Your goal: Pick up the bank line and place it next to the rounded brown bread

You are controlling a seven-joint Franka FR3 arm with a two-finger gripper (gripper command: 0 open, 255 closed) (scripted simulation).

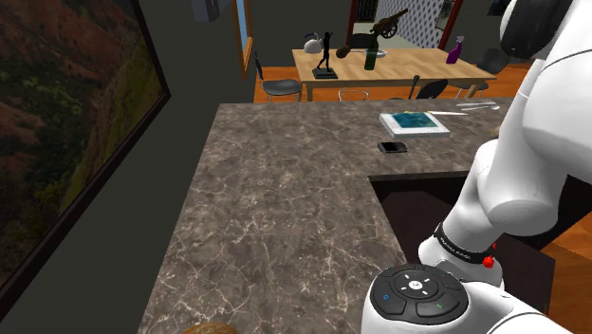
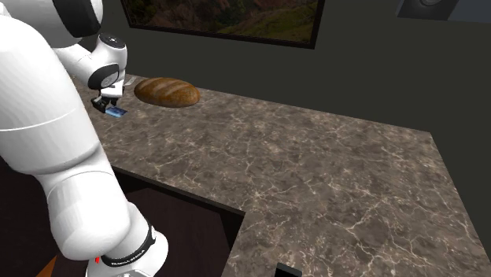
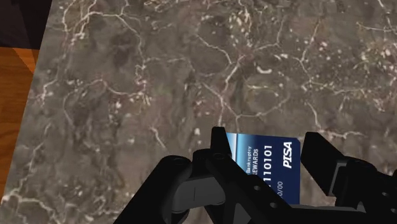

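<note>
Here, the dark marbled desk carries a rounded brown loaf near the wall. The white arm reaches down just beside the loaf, on the second exterior view's left. The fingers are open around a blue bank card, lying on the desk. Its long axis runs out along the fingers, lettered face toward the wrist camera.

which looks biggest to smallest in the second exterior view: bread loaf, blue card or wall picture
1. wall picture, largest even though cut off at the top
2. bread loaf
3. blue card, by far the smallest
</note>
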